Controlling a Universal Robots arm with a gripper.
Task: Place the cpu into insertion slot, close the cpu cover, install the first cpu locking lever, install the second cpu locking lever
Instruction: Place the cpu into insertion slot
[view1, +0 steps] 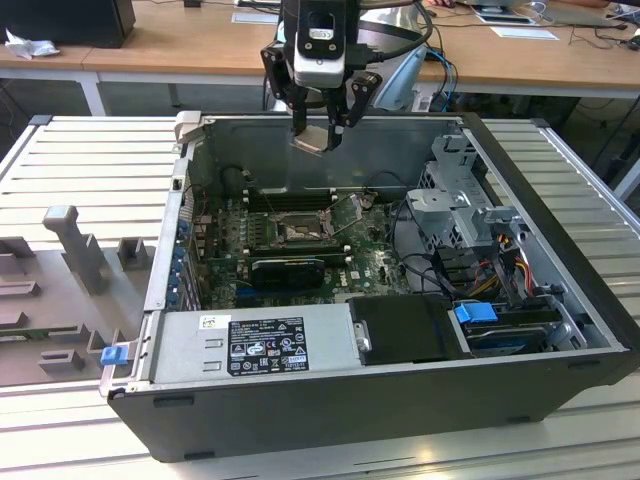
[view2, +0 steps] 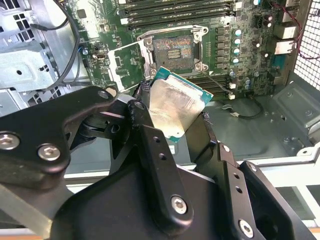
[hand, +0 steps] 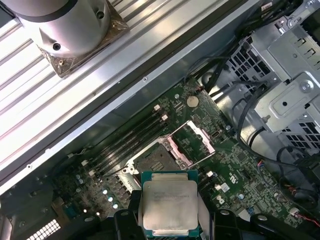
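1. cpu (hand: 169, 205) — a light, stiff, flat chip. The metal face looks slick and I'd judge the contact side fragile. Hold it by two opposite edges, not the faces.
2. claw (view1: 318, 130) is clamped on it that way, with fingers on opposite edges and the chip tilted between them.
3. Claw and chip hang over the inside of the open computer case (view1: 400, 400), well apart from the board.
4. insertion slot (view2: 172, 48) sits bare, with the cpu cover (view2: 125, 62) swung open beside it — chip not yet seated.
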